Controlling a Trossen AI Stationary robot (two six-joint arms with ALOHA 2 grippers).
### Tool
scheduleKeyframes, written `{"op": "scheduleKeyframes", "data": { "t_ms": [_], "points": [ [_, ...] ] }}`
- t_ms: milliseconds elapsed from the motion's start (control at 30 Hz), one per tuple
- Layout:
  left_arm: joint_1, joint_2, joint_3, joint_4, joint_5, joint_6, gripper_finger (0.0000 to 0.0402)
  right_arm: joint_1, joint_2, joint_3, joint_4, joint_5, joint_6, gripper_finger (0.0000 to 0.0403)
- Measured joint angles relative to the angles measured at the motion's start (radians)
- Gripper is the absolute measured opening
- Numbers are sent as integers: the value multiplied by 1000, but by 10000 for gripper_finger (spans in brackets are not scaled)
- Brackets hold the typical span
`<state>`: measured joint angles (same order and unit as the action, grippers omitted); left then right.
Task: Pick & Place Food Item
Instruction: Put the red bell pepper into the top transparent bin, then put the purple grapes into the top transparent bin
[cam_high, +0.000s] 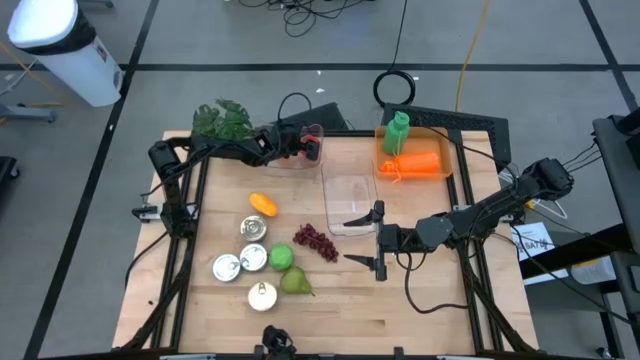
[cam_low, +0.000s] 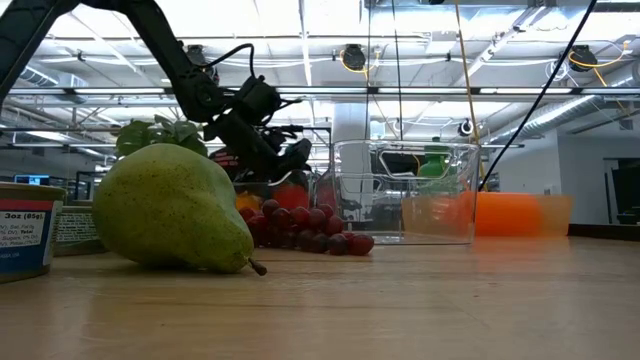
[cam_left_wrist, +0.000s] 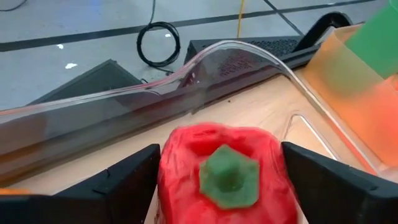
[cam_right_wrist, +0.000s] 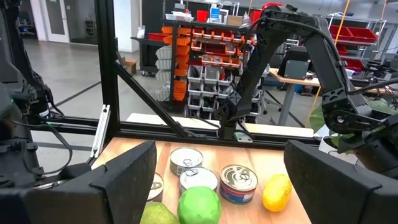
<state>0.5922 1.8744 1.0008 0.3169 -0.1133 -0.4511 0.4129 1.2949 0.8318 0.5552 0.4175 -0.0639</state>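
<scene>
A red pepper (cam_left_wrist: 249, 146) with a green stem sits inside a small clear tub (cam_high: 297, 158) at the table's far edge. My left gripper (cam_left_wrist: 221, 148) reaches into that tub from the table's left and is shut on the pepper; the high view shows it at the left gripper (cam_high: 306, 147). A second clear tub (cam_high: 349, 195) stands mid-table. My right gripper (cam_high: 362, 240) hovers open near that tub's near side, pointing toward the table's left, and touches nothing. My left gripper pinches the red pepper between its two fingers, one finger (cam_left_wrist: 127, 180) on one side wall (cam_left_wrist: 169, 180) and the other on the opposite side. It comes slanting down from the table's left. The stem faces the wrist camera. Whether the pepper rests on the tub floor does not show.
Grapes (cam_high: 315, 241), a green apple (cam_high: 281, 257), a pear (cam_high: 296, 283), a lemon (cam_high: 262, 204) and four cans (cam_high: 253, 229) lie on the table's near left. Leafy greens (cam_high: 222, 120) sit at the far left corner. An orange bin (cam_high: 415, 160) holds a green bottle at far right.
</scene>
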Motion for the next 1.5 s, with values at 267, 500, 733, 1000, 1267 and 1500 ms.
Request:
{"op": "scheduleKeyframes", "data": {
  "t_ms": [267,500,733,1000,1267,1500],
  "points": [
    [-19,0,0,-5,-14,-3,371,0,0,0,0,0,0,334],
    [-26,0,2,0,-19,25,399,0,0,0,-5,0,0,334],
    [-19,-22,4,0,-27,37,393,0,0,0,-8,0,0,334],
    [-22,-188,4,-97,90,233,393,0,0,0,-11,0,0,334],
    [-93,-486,3,-375,325,346,392,1,0,0,-103,-1,91,334],
    [-253,-731,-203,-212,401,396,392,-23,40,0,-336,-92,277,334]
  ]
}}
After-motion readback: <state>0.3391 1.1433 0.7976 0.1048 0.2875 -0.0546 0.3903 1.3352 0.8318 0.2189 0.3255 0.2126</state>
